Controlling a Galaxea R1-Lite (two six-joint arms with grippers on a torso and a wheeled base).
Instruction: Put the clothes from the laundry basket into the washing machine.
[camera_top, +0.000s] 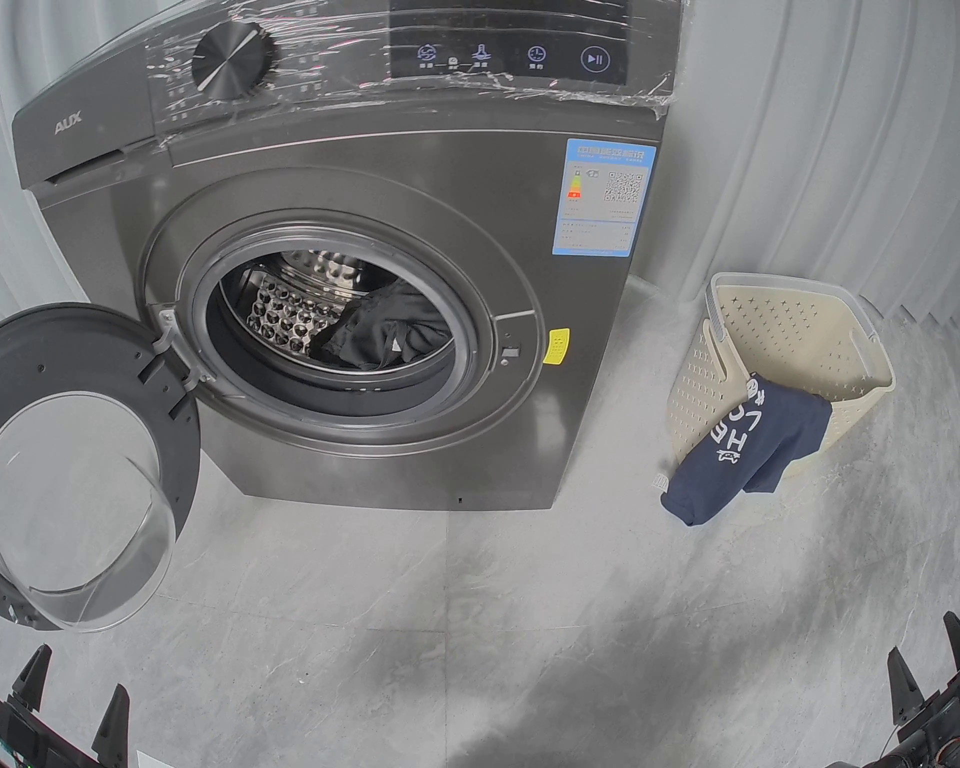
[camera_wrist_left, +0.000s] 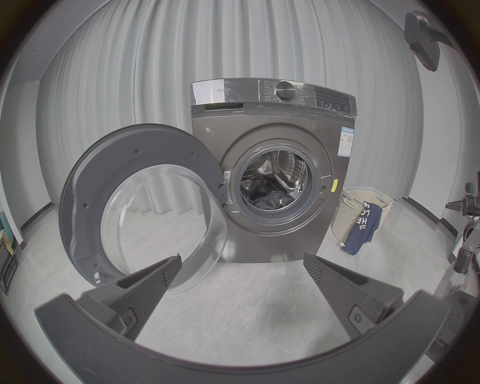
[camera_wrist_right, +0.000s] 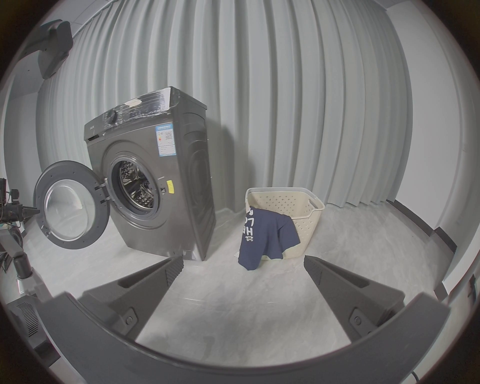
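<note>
Step between loads: a dark garment (camera_top: 385, 335) lies in the washing machine (camera_top: 440, 180) drum. A navy T-shirt (camera_top: 755, 445) drapes over the laundry basket (camera_top: 800, 330), near rim, at right. The left gripper (camera_top: 79, 672) and right gripper (camera_top: 922, 637) hang near, spread and empty. Likely next: the right gripper reaches far-right to pinch the T-shirt.

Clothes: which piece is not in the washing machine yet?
The navy T-shirt with white print, draped over the laundry basket rim; the black garment lies inside the drum.

the grey floor (camera_top: 520, 620) is occupied by the washing machine (camera_top: 400, 180), with the laundry basket (camera_top: 800, 340) set just beside it.
</note>
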